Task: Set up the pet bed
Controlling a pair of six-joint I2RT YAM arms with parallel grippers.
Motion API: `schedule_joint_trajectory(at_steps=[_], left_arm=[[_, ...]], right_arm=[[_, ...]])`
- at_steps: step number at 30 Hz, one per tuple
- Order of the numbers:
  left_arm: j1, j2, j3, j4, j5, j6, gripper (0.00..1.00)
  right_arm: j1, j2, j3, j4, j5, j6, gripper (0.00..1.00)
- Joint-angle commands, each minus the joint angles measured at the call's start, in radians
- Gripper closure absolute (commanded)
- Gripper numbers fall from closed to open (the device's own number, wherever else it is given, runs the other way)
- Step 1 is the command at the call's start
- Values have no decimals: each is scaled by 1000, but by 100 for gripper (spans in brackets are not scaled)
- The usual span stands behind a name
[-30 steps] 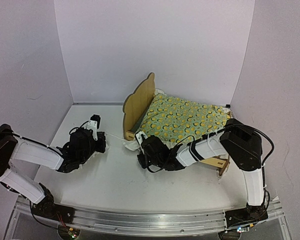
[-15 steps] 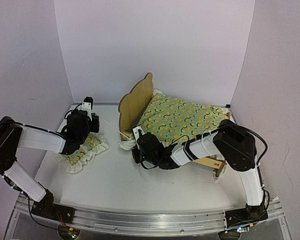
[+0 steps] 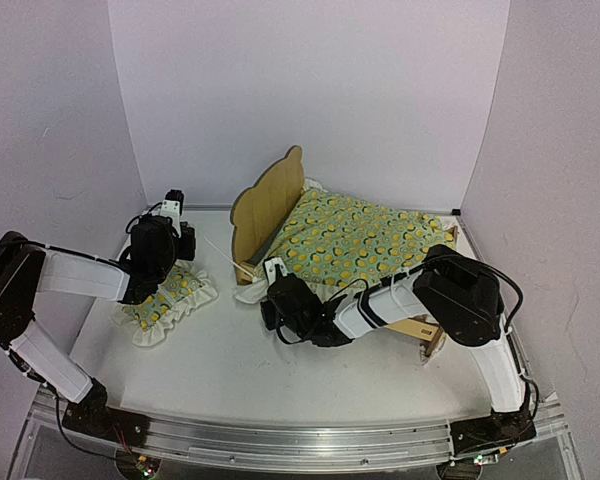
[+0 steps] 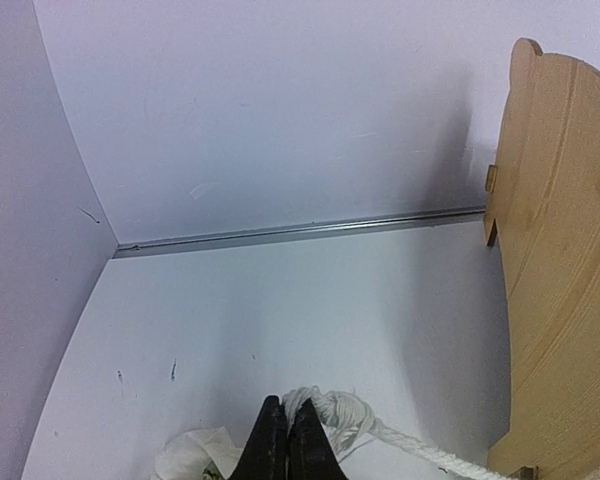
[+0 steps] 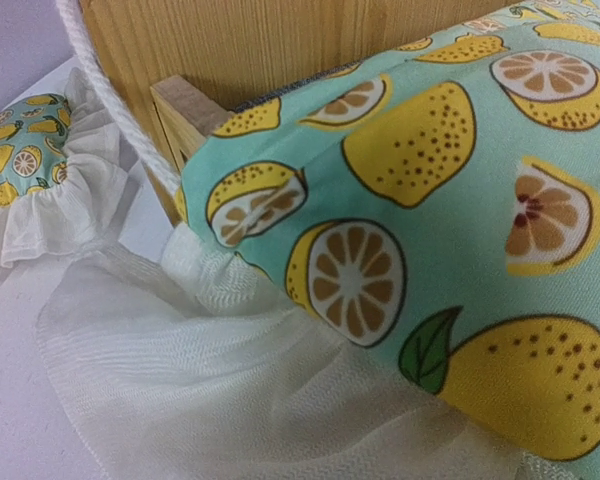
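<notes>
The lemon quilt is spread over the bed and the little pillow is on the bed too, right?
Not quite. The quilt is spread over the pet bed, but the pillow lies on the table left of the bed, as the top external view shows.

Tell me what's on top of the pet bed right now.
The lemon-print quilt is spread over the pet bed, its white ruffle hanging over the side. It hides the base. The pillow lies on the table, left of the bed.
</notes>
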Motion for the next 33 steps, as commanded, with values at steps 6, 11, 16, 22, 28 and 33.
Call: schedule_joint_trajectory(at_steps=[6, 11, 16, 22, 28, 33], left_arm=[[49, 2, 9, 106, -69, -17, 100], [49, 18, -25, 99, -44, -71, 100], [48, 4, -40, 50, 22, -148, 100], [48, -13, -27, -92, 117, -302, 100], [48, -125, -127, -191, 293, -537, 33], [48, -253, -185, -261, 492, -616, 3]], right_arm=[[13, 59, -48, -126, -86, 156, 100], [27, 45, -79, -78, -165, 186, 100], [29, 3, -91, -27, -235, 189, 100], [28, -56, -40, -108, -285, 147, 79], [26, -249, -66, -399, -437, 94, 40], [27, -515, -254, -496, -501, 34, 25]])
